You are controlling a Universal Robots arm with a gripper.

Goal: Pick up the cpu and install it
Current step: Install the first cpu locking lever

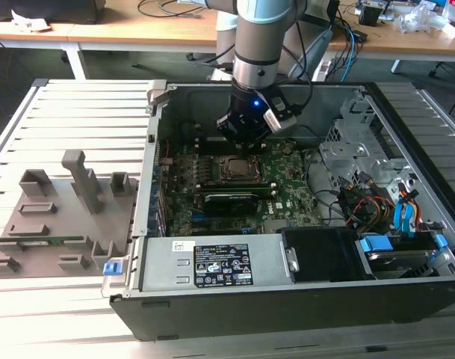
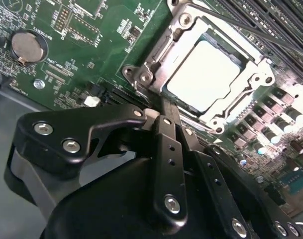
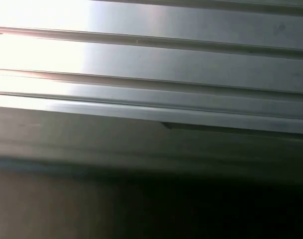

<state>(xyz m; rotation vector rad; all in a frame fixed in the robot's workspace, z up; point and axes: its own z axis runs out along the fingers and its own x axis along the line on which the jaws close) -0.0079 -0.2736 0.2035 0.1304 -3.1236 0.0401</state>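
An open computer case (image 1: 302, 299) lies on a slatted metal table (image 1: 70, 112). Inside it, the green motherboard (image 1: 234, 187) faces up. A robot arm (image 1: 261, 37) reaches down over the board, its black gripper (image 1: 246, 143) just above the socket (image 1: 237, 167). A grey parts tray (image 1: 55, 217) sits outside the case, on the exterior view's left
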